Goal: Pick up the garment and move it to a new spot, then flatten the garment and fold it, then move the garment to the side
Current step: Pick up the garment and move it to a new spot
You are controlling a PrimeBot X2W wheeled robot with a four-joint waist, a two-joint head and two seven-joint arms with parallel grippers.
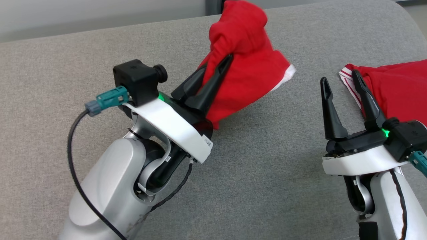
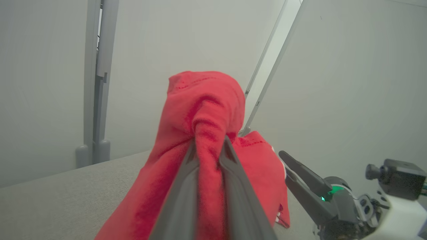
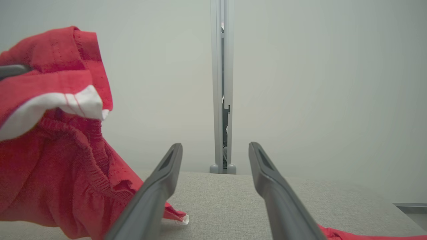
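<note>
Left claw is clamped tight on a bunched fold of the red garment, holding it up off the grey surface at about 12 o'clock in the head view, with the loose end trailing down toward the middle. Right claw stands wide open with nothing in it at 3 o'clock, its outer finger crossing the striped hem of more red cloth lying flat there. Whether that is joined to the lifted bunch, I can't tell. The risk here: it's a narrow pinch on a thick wad, so a quick swing could let the fabric slide out. And if both red parts are one piece, pulling away would drag the flat part into a heap. The bunch hangs close to the surface's far edge, with the wall behind, so there's little room at 12. There's plenty of bare grey from 6 to 9 o'clock, and between the claws.
</note>
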